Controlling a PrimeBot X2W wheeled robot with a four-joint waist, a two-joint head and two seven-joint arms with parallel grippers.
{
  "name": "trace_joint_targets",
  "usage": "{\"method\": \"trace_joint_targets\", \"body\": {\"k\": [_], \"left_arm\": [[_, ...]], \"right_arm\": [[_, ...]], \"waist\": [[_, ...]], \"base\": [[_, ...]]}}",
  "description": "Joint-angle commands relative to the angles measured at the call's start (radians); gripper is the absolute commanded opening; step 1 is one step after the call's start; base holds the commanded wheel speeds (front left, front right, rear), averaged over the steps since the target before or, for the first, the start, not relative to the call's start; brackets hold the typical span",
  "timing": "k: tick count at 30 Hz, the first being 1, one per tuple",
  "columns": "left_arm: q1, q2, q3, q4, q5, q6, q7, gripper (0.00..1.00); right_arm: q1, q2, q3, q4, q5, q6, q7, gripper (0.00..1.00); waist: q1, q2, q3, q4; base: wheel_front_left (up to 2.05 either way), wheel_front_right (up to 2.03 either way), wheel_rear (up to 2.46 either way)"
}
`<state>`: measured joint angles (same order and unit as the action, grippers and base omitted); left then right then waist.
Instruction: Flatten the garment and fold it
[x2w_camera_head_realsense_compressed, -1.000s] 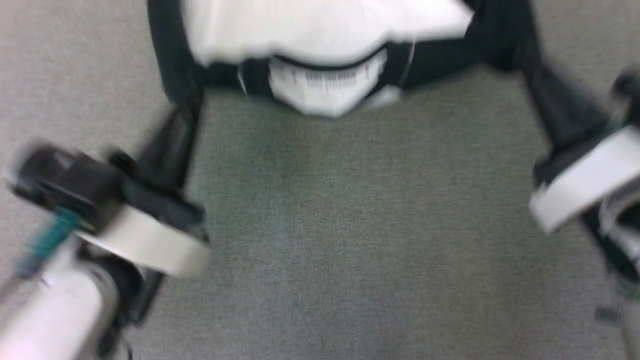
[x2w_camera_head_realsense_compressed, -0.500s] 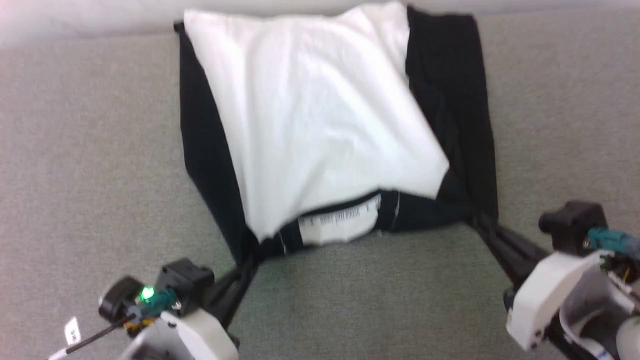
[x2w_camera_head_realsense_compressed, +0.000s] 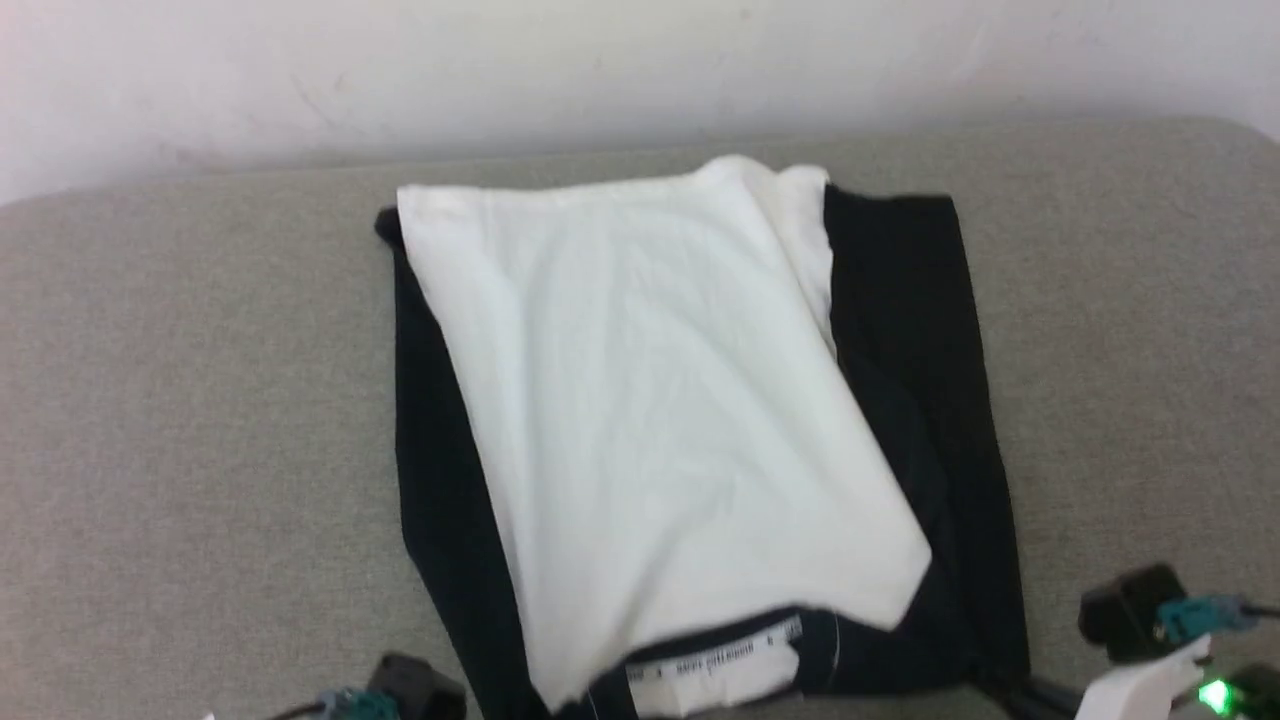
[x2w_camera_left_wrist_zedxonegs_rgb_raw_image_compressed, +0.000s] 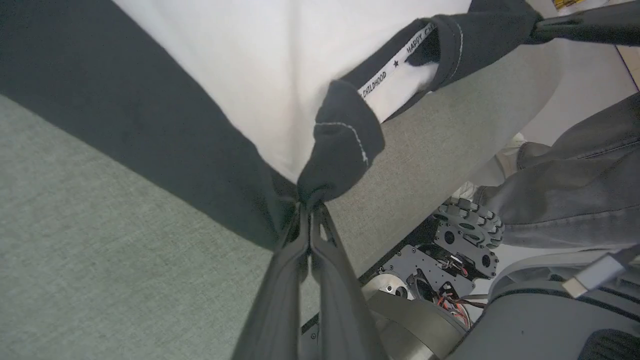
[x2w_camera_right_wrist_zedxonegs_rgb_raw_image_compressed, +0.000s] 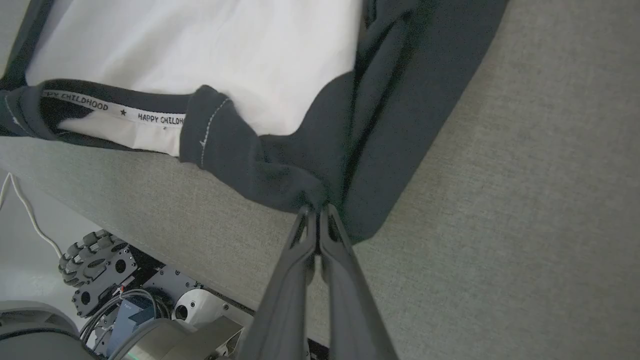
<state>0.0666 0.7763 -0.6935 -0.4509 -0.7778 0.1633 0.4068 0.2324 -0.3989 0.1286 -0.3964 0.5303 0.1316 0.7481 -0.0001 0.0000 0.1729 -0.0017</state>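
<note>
The garment (x2w_camera_head_realsense_compressed: 650, 400) lies spread on the grey padded surface (x2w_camera_head_realsense_compressed: 200, 400), a big white panel between black side sections, with its labelled neckband (x2w_camera_head_realsense_compressed: 715, 665) nearest me. My left gripper (x2w_camera_left_wrist_zedxonegs_rgb_raw_image_compressed: 309, 210) is shut on the near left black corner (x2w_camera_left_wrist_zedxonegs_rgb_raw_image_compressed: 340, 150). My right gripper (x2w_camera_right_wrist_zedxonegs_rgb_raw_image_compressed: 318, 210) is shut on the near right black corner (x2w_camera_right_wrist_zedxonegs_rgb_raw_image_compressed: 300, 185), and its dark fingers (x2w_camera_head_realsense_compressed: 1010, 688) reach the cloth at the lower right of the head view. The left wrist's camera mount (x2w_camera_head_realsense_compressed: 405, 692) peeks in at the bottom left.
A white wall (x2w_camera_head_realsense_compressed: 640, 70) stands behind the surface's far edge. The near edge (x2w_camera_right_wrist_zedxonegs_rgb_raw_image_compressed: 125, 200) runs just below the neckband, above my wheeled base (x2w_camera_right_wrist_zedxonegs_rgb_raw_image_compressed: 95, 260). A person's grey trouser leg (x2w_camera_left_wrist_zedxonegs_rgb_raw_image_compressed: 575, 190) is beside the base, and a white cable (x2w_camera_right_wrist_zedxonegs_rgb_raw_image_compressed: 22, 210) hangs there.
The head camera has tilted up, bringing the wall into view. Both grippers have stayed shut on the near corners and now sit at the picture's bottom. The cloth lies flatter.
</note>
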Motion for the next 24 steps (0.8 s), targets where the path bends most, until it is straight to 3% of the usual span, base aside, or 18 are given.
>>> {"method": "trace_joint_targets", "body": {"k": [1, 7, 12, 24], "left_arm": [[0.034, 0.002, -0.014, -0.012, -0.020, 0.011, 0.010, 0.00], [0.101, 0.004, -0.036, -0.015, -0.041, 0.034, 0.010, 0.00], [0.093, -0.020, -0.051, 0.047, -0.013, 0.015, -0.028, 0.00], [0.023, -0.176, -0.078, 0.322, 0.008, -0.038, -0.143, 0.00]], "right_arm": [[0.040, 0.001, -0.006, -0.015, 0.011, -0.001, 0.024, 0.00], [0.132, 0.024, -0.020, -0.047, 0.023, -0.001, 0.069, 0.00], [0.153, 0.024, -0.008, -0.041, -0.023, -0.001, 0.026, 0.00], [0.114, 0.060, 0.096, 0.161, -0.064, -0.001, -0.188, 0.00]], "waist": [[0.0001, 0.0000, -0.026, 0.001], [0.0001, 0.0000, -0.044, 0.008], [0.0001, 0.0000, -0.050, 0.023], [0.0001, 0.0000, -0.065, 0.021]], "base": [[0.00, 0.00, 0.00], [0.00, 0.00, 0.00], [0.00, 0.00, 0.00], [0.00, 0.00, 0.00]]}}
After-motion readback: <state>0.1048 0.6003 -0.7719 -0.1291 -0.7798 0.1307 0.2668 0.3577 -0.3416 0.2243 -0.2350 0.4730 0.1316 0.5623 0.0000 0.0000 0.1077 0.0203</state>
